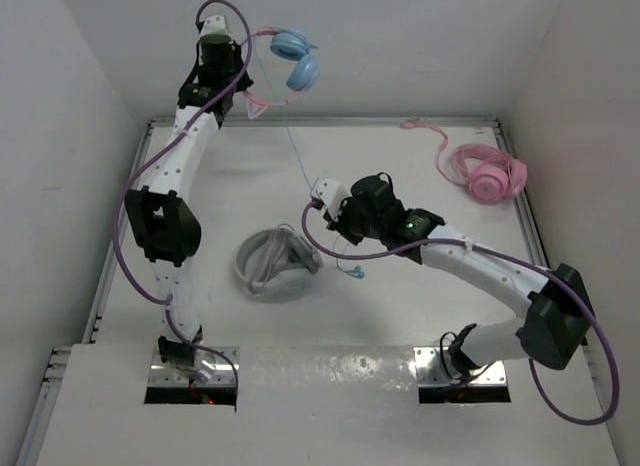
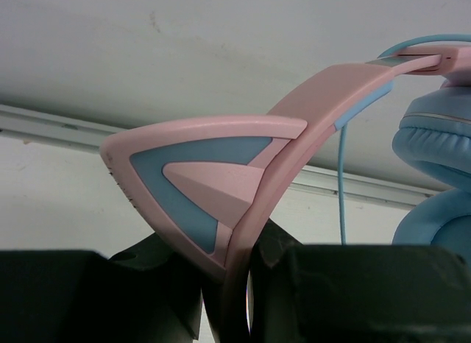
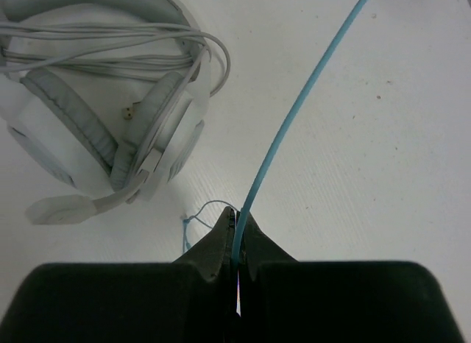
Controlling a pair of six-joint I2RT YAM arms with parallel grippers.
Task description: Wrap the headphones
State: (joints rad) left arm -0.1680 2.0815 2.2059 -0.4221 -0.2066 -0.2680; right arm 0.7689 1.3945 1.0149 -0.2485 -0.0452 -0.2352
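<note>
Top external: white table (image 1: 400, 176), white walls (image 1: 60, 136); left gripper (image 2: 232, 284) clamps headphones (image 1: 297, 61) aloft by headband (image 2: 316, 100); right gripper (image 3: 235, 244) pinches cable (image 3: 294, 115); white-grey headphones (image 1: 275, 266), all-pink headphones (image 1: 485, 173) lie apart.

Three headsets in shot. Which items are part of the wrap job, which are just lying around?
Job: cat-ear headphones, held by left gripper; their blue cable, pinched in right gripper.
Lying about: white-grey headphones; all-pink headphones.

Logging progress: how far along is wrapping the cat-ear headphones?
Done: left gripper holds the headphones aloft by the headband. In hand: right gripper pinches the cable, stretched straight from the ear cups. Left: all winding; no loops show yet.
</note>
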